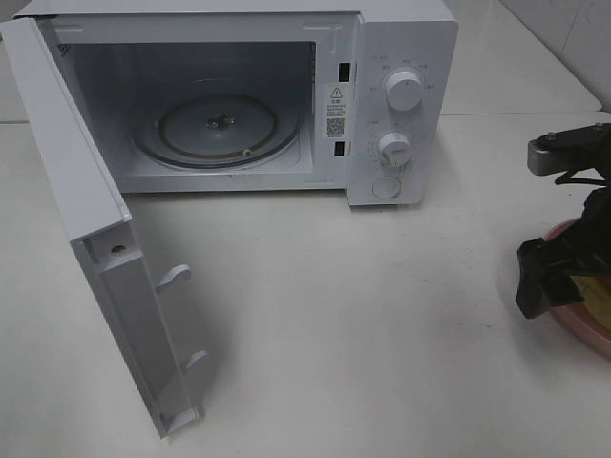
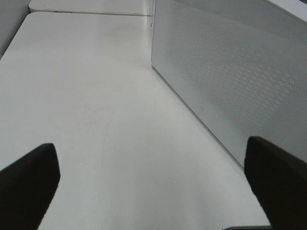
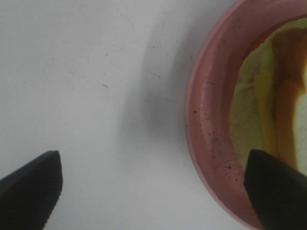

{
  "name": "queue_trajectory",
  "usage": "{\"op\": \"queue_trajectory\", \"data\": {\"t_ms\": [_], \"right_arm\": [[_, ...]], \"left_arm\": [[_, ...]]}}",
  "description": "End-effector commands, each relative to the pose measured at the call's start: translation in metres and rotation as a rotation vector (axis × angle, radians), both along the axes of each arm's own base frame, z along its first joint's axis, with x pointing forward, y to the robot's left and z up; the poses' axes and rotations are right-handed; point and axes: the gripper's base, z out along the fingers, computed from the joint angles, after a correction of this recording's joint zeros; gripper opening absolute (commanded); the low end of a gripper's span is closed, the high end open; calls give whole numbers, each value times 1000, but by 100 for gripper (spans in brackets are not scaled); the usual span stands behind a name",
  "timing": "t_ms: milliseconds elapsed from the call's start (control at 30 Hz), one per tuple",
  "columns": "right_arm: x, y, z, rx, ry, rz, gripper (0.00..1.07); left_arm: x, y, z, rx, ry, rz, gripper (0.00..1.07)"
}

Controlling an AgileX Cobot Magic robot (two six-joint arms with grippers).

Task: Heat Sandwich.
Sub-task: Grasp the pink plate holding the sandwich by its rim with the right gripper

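Note:
The sandwich [image 3: 268,96], pale bread with an orange crust and yellow-green filling, lies on a round pink plate [image 3: 211,124] at the table's right edge. In the exterior view only a yellow sliver of the sandwich [image 1: 594,289] shows behind the right arm. My right gripper [image 3: 153,191] hangs open just above the plate's [image 1: 584,336] left rim, one finger over the rim and the other over bare table, holding nothing. My left gripper [image 2: 153,191] is open over bare table beside the outer face of the microwave's open door; it does not show in the exterior view.
The white microwave [image 1: 401,95] stands at the back with its door [image 1: 105,258] swung wide open toward the front left. Its glass turntable [image 1: 220,129] lies bare inside. White table [image 1: 363,334] stretches between the door and the plate.

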Motion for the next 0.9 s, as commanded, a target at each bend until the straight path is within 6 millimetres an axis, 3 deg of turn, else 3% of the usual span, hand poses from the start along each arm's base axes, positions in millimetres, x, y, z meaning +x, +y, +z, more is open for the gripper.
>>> {"op": "queue_trajectory", "data": {"t_ms": [33,633,900], "right_arm": [[3,-4,-6,-15,18,-24,100],[30,-6,-54,-100,147,-39,96],[34,-5,-63,-94,147,-37,94]], "left_arm": [[-3,0,0,-1,-33,0,101],[-3,0,0,-2,-33,0,101],[-3,0,0,-2,-33,0,101]]}}
